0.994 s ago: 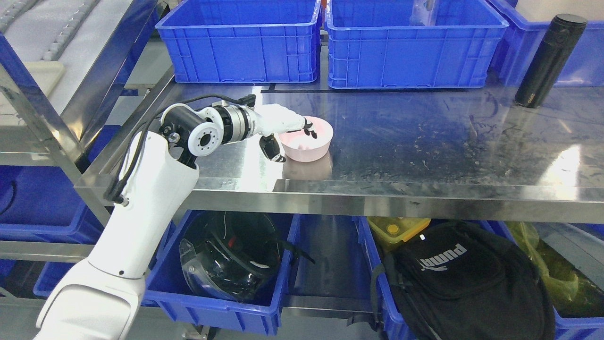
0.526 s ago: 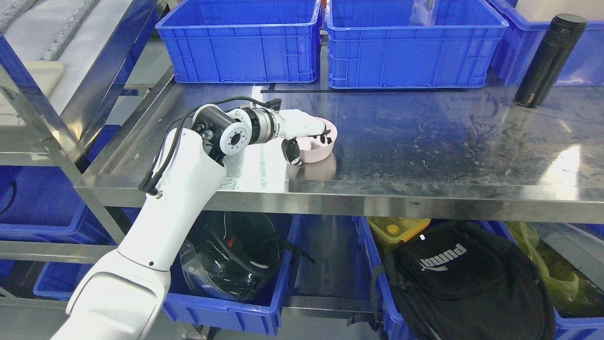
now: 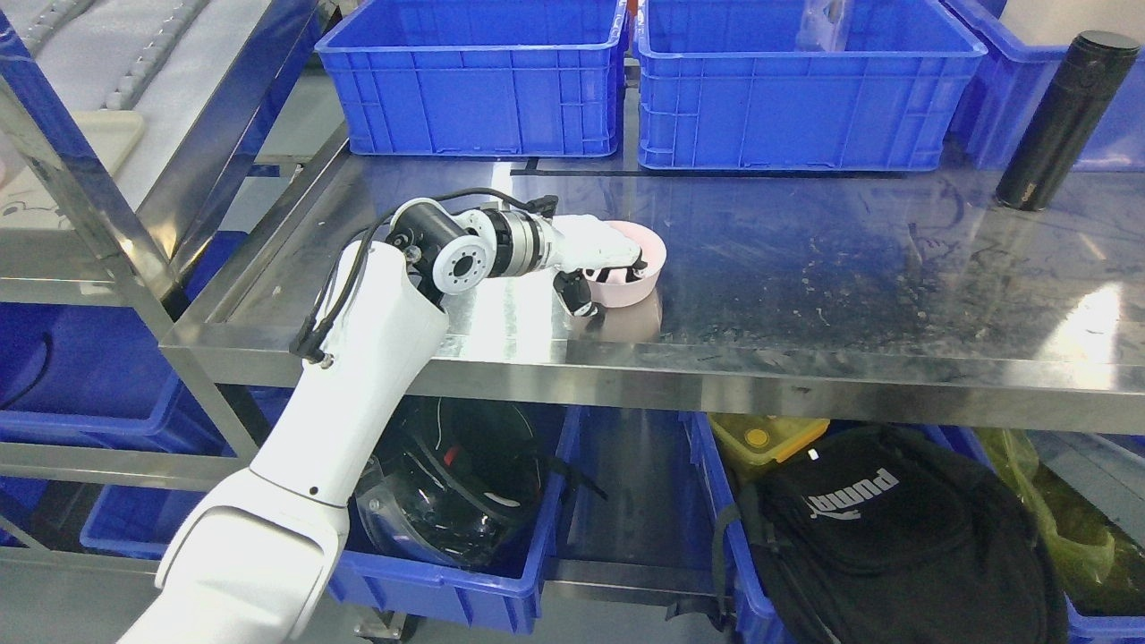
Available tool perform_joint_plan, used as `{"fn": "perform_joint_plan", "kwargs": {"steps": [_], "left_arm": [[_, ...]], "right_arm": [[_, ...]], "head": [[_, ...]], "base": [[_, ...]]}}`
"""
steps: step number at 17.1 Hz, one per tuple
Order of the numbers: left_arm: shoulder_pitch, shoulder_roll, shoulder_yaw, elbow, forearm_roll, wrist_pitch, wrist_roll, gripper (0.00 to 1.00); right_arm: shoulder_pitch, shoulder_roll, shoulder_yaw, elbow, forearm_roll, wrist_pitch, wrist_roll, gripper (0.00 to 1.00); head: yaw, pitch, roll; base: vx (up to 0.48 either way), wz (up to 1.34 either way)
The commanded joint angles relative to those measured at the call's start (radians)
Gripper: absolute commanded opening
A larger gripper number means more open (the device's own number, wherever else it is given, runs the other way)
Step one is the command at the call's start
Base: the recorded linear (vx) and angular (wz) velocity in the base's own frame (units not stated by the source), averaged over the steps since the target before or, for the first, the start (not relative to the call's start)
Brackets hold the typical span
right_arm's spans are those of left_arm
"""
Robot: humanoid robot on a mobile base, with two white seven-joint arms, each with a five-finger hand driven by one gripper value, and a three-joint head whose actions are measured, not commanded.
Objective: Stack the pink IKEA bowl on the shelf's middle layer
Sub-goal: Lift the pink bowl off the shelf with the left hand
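The left hand (image 3: 601,259) had its fingers (image 3: 626,261) hooked over the near rim of the pink bowl (image 3: 637,279), thumb pressed to the outside wall, so the rim was pinched between them. The bowl sat on the steel middle shelf (image 3: 805,295), toward its front left, casting a soft pink reflection. It looked like thin moulded plastic: light, stiff, smooth and probably a little slippery, not fragile. A rim pinch of this kind seemed the sensible hold, since the curved wall offers little else to grip. The shelf was brushed metal, scuffed and glossy. Behind stood 3 blue crates (image 3: 474,80) with ribbed walls, and a matte black flask (image 3: 1055,116) far right. The right hand was not visible.
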Motion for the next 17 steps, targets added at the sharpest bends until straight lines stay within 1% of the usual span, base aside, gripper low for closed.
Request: {"fn": "perform_joint_plan", "kwargs": {"steps": [1, 3, 5, 7, 10, 13, 17], "left_arm": [[0.013, -0.073, 0.24, 0.005, 0.01, -0.115, -0.008, 0.0], [0.025, -0.085, 0.398, -0.028, 0.033, -0.272, -0.015, 0.0], [0.037, -0.085, 0.51, -0.074, 0.06, -0.377, -0.025, 0.0], [0.065, -0.085, 0.578, -0.149, 0.127, -0.379, -0.032, 0.0], [0.164, -0.085, 0.636, -0.287, 0.276, -0.379, -0.032, 0.0], [0.261, -0.085, 0.659, -0.331, 0.326, -0.379, -0.031, 0.0], [0.346, -0.085, 0.646, -0.355, 0.356, -0.379, -0.029, 0.0]], "right_arm": [[0.022, -0.018, 0.0, -0.017, 0.0, 0.001, -0.001, 1.0], [0.022, -0.018, 0.0, -0.017, 0.0, 0.001, -0.001, 1.0], [0.022, -0.018, 0.0, -0.017, 0.0, 0.001, -0.001, 1.0], [0.022, -0.018, 0.0, -0.017, 0.0, 0.001, -0.001, 1.0], [0.022, -0.018, 0.0, -0.017, 0.0, 0.001, -0.001, 1.0], [0.022, -0.018, 0.0, -0.017, 0.0, 0.001, -0.001, 1.0], [0.022, -0.018, 0.0, -0.017, 0.0, 0.001, -0.001, 1.0]], "head": [[0.0, 0.0, 0.0], [0.0, 0.0, 0.0], [0.0, 0.0, 0.0], [0.0, 0.0, 0.0], [0.0, 0.0, 0.0], [0.0, 0.0, 0.0], [0.0, 0.0, 0.0]], "base": [[0.011, 0.02], [0.005, 0.01], [0.0, 0.0], [-0.003, -0.04], [0.0, 0.0], [0.0, 0.0], [0.0, 0.0]]}}
